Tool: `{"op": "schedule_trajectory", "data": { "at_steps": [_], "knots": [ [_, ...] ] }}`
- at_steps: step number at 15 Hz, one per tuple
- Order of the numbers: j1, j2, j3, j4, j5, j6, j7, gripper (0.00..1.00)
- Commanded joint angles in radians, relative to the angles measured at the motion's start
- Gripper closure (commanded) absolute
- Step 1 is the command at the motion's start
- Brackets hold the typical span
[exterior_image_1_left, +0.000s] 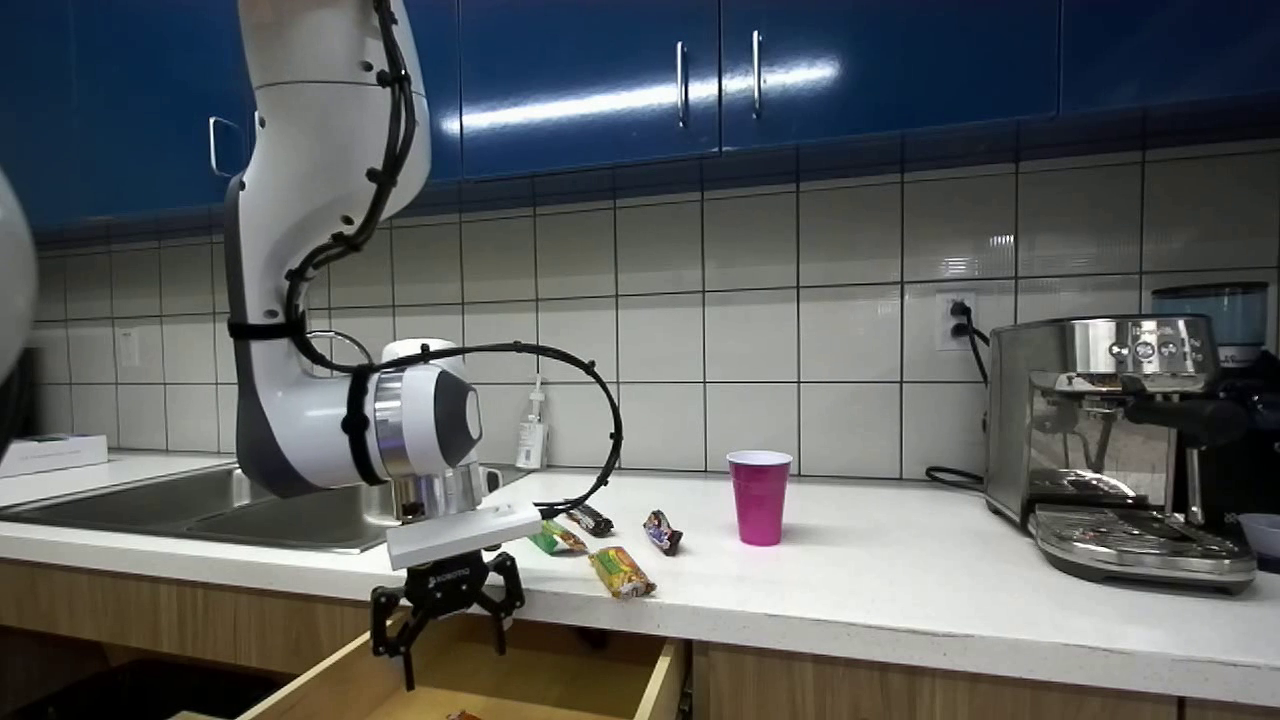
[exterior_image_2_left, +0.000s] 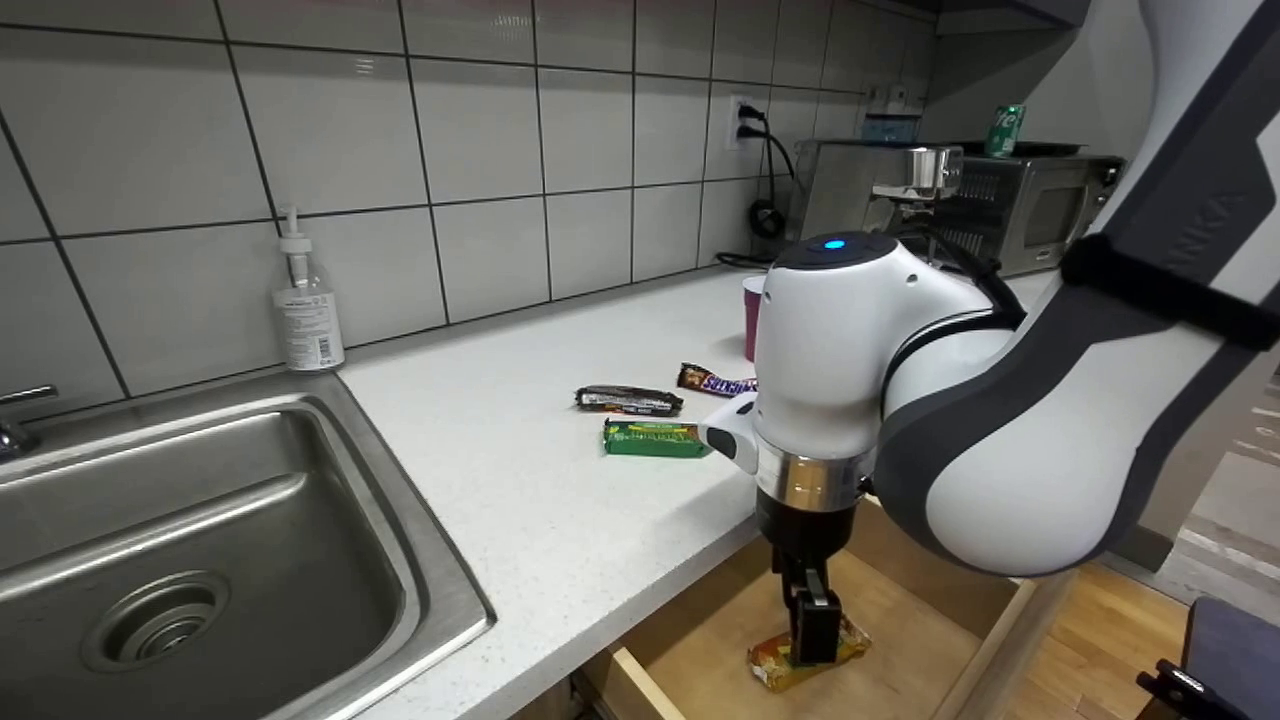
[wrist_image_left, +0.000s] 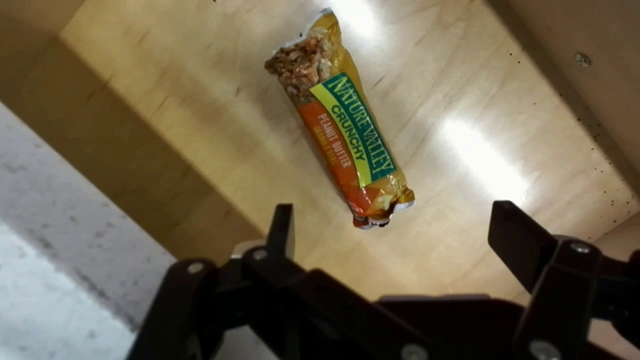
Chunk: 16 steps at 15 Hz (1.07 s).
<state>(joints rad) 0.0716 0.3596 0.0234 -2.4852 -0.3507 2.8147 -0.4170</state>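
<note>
My gripper (exterior_image_1_left: 455, 668) is open and empty, pointing down over the pulled-out wooden drawer (exterior_image_1_left: 540, 682). In the wrist view its two fingers (wrist_image_left: 393, 207) are wide apart. A yellow and orange Nature Valley granola bar (wrist_image_left: 345, 130) lies flat on the drawer floor, ahead of the fingers and not between them. In an exterior view the bar (exterior_image_2_left: 772, 664) is partly hidden behind the gripper (exterior_image_2_left: 815, 630). On the white counter lie a yellow packet (exterior_image_1_left: 621, 572), a green packet (exterior_image_2_left: 655, 440), a dark-wrapped bar (exterior_image_2_left: 628, 401) and a Snickers bar (exterior_image_1_left: 662, 532).
A pink cup (exterior_image_1_left: 761, 500) stands on the counter (exterior_image_1_left: 880, 580), whose front edge overhangs the drawer. A steel sink (exterior_image_2_left: 440, 590) and a soap bottle (exterior_image_2_left: 308, 325) are to one side. A coffee machine (exterior_image_1_left: 1110, 440) and a microwave (exterior_image_2_left: 1050, 210) stand farther along. Blue cabinets (exterior_image_1_left: 590, 80) hang above.
</note>
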Motion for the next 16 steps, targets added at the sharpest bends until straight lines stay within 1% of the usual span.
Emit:
{"op": "schedule_trajectory", "data": {
  "at_steps": [1,5,9,13,16],
  "knots": [
    [-0.057,-0.112,0.059,-0.03,0.065,-0.068,-0.035,0.0],
    [-0.08,-0.199,0.078,-0.019,0.16,-0.144,-0.049,0.0],
    [-0.071,-0.282,0.054,0.002,0.21,-0.236,-0.037,0.0],
    [-0.064,-0.323,0.023,0.038,0.209,-0.311,-0.002,0.0],
    [-0.066,-0.318,-0.001,0.074,0.189,-0.342,0.032,0.0]
  ]
}}
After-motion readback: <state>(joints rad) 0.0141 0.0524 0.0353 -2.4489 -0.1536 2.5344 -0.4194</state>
